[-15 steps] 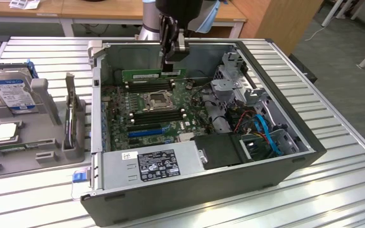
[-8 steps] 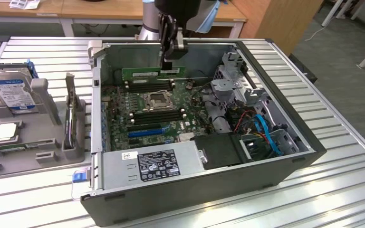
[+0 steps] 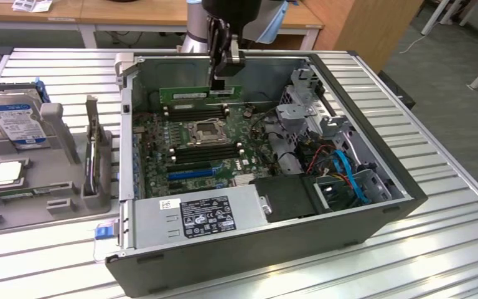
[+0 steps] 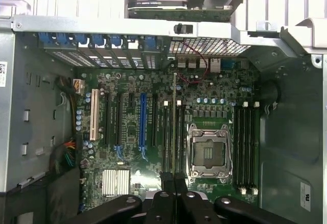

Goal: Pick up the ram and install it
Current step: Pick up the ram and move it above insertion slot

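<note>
The ram, a long green stick with a white label, hangs level inside the open computer case, above the motherboard. My gripper comes down from above and is shut on the ram's top edge near its end on the exterior view's right. In the wrist view the ram shows edge-on as a thin line running out from my gripper. It lies over the black memory slots beside the empty CPU socket. I cannot tell whether it touches a slot.
The case wall and power supply bound the near side, and a drive cage with cables stands on the exterior view's right. A grey fixture on the exterior view's left holds a hard drive and a silver CPU chip.
</note>
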Tool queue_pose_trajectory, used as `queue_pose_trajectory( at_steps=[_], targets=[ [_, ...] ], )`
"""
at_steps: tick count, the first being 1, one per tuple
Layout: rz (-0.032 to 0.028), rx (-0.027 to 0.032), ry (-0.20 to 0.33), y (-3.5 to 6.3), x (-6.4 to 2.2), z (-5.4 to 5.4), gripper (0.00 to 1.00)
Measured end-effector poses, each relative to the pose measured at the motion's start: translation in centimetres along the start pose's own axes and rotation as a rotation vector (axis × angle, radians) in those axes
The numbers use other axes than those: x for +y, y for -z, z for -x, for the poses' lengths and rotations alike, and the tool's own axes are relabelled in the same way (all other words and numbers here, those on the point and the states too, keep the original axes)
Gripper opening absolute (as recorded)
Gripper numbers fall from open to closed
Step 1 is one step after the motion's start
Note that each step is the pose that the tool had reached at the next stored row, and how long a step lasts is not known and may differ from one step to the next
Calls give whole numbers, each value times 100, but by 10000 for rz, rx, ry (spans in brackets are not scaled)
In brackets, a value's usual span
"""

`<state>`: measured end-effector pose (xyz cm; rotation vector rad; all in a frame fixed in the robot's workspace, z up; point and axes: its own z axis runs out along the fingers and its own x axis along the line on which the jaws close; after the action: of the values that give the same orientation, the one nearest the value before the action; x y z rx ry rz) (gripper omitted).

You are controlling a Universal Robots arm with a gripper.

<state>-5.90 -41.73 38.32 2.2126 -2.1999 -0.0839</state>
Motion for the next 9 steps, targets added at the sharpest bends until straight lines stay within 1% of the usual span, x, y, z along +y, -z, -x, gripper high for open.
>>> queue_pose_trajectory(
  at_steps=[5, 9],
  targets=[
    [3, 0, -1, 3, -73, 0, 11],
    [12, -1, -2, 7, -168, -1, 11]
  ],
)
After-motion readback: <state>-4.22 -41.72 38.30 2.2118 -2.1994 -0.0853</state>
